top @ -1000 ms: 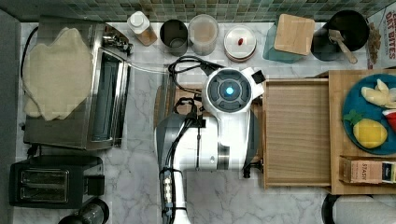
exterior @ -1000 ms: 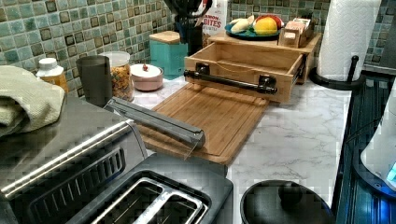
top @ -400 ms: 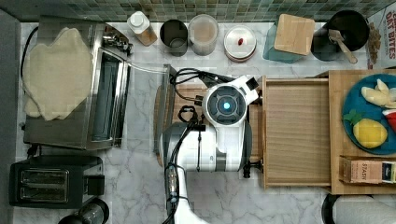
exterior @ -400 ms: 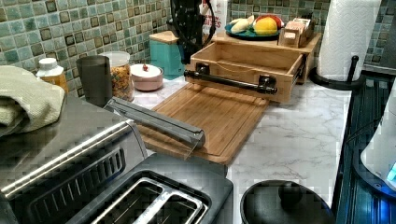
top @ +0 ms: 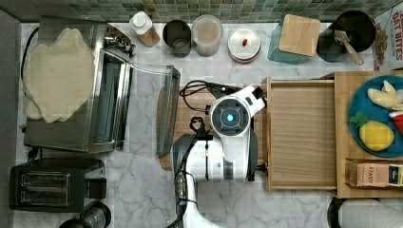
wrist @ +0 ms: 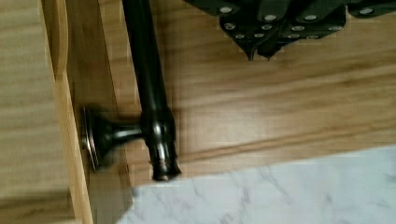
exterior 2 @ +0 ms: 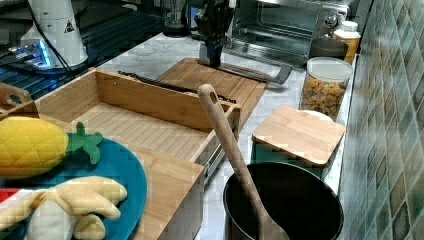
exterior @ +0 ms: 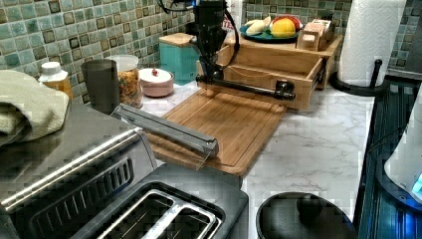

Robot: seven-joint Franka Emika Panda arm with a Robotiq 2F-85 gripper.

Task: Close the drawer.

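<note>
While the steel toaster oven [top: 78, 88] sits at the top view's left with a pale cream cloth [top: 57, 71] lying on its roof and its glass door [top: 164, 111] folded down flat, a black two-slot toaster [top: 52, 184] stands below it in the same view. To the right of the oven door lies the darker flat wooden cutting board with rounded corners [exterior: 231, 122], and the white robot arm [top: 216, 156] reaches over it. Its black gripper [wrist: 261, 49] hangs just beside the dark metal bar handle [wrist: 149, 88] of the drawer, on the cutting-board side, with the fingertips drawn together and nothing between them; in the wrist view a narrow strip of board shows between fingertips and bar, so they look apart, though contact higher up cannot be told. Right of the gripper in the top view, the wide, shallow light-wood drawer [top: 302, 133] stands pulled well out of its light-wood cabinet [top: 343, 142], its grained bottom bare. Along the tiled wall at the back stand a dark cup [top: 177, 32], a clear jar [top: 206, 34], a pink lidded bowl [top: 244, 43], a teal box with a wooden lid [top: 297, 35] and a black pot holding a wooden spoon [top: 349, 40]. On the cabinet at the top view's right rests a blue plate [top: 361, 99] with toy fruit
</note>
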